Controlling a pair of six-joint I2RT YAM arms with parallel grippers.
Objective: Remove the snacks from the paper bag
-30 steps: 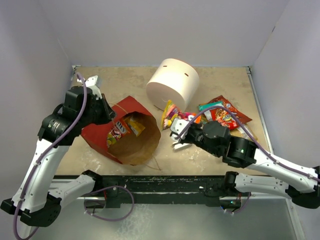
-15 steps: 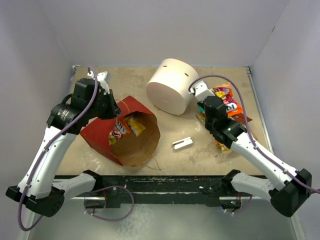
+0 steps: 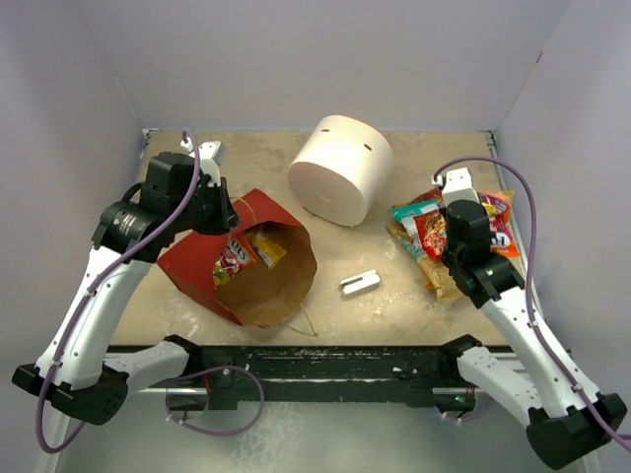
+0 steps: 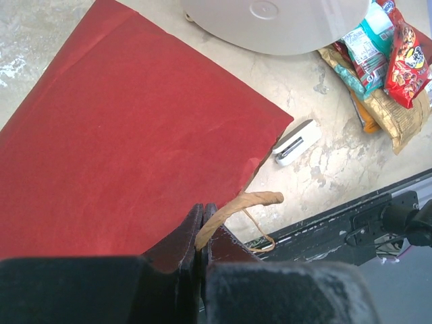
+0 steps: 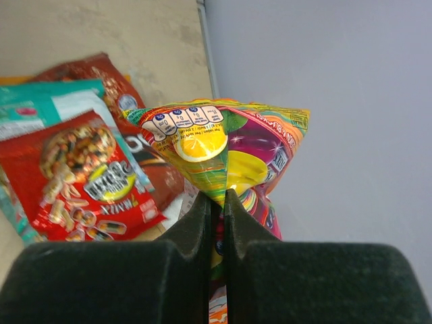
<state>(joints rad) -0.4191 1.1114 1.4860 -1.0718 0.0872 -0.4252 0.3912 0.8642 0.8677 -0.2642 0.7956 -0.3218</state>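
A robotics lab test cell: plain white walls point(image 3: 325, 59) box in a stained bench point(image 3: 256, 163), with two cabled arms point(image 3: 89, 305) bolted at six o'clock.

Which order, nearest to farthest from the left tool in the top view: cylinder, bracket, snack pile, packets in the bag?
From the left tool:
1. Packets in the bag, right beside it.
2. Cylinder, back middle.
3. Bracket, centre, right of the bag.
4. Snack pile, far right.

Printing shows on the snacks point(image 5: 81, 175) — only some of it sharp enough to read.
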